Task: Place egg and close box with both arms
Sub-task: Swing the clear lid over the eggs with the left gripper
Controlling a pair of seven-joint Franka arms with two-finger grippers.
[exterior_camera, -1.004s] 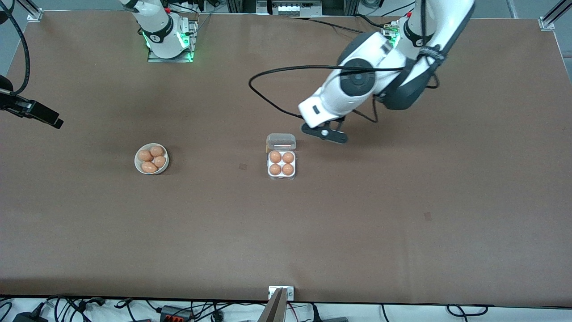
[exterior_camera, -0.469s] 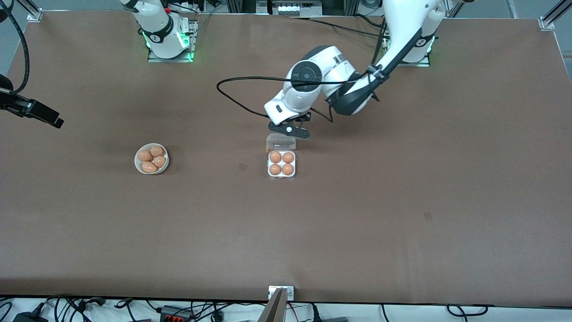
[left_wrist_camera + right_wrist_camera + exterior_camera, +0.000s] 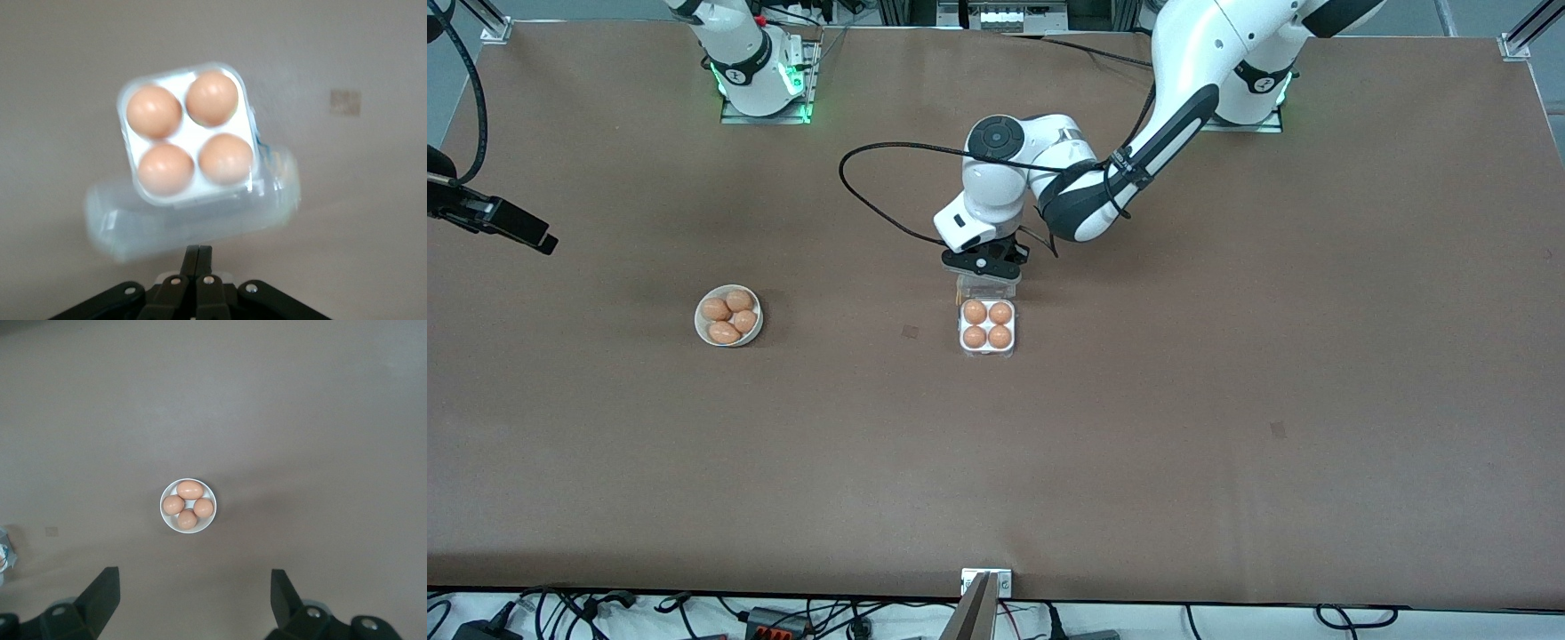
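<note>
Left tool [image 3: 981, 264], fingers pressed together, hovers over open lid of box [image 3: 987, 327] w/ four eggs, mid-table. Right tool [image 3: 193, 593] spread, waits over bowl [image 3: 728, 316].

A round white bowl [image 3: 729, 316] is sitting on the brown desk [image 3: 1227, 400], toward the right arm's end. It is holding 4 orange-brown eggs [image 3: 727, 318] bunched together and touching one another. 2 small dark square marks are showing on the desk surface, 1 [image 3: 910, 332] about level with the bowl and 1 [image 3: 1278, 430] nearer to the front camera, toward the left arm's end. Cables [image 3: 783, 618] are lying along the white strip at the desk's near edge.
</note>
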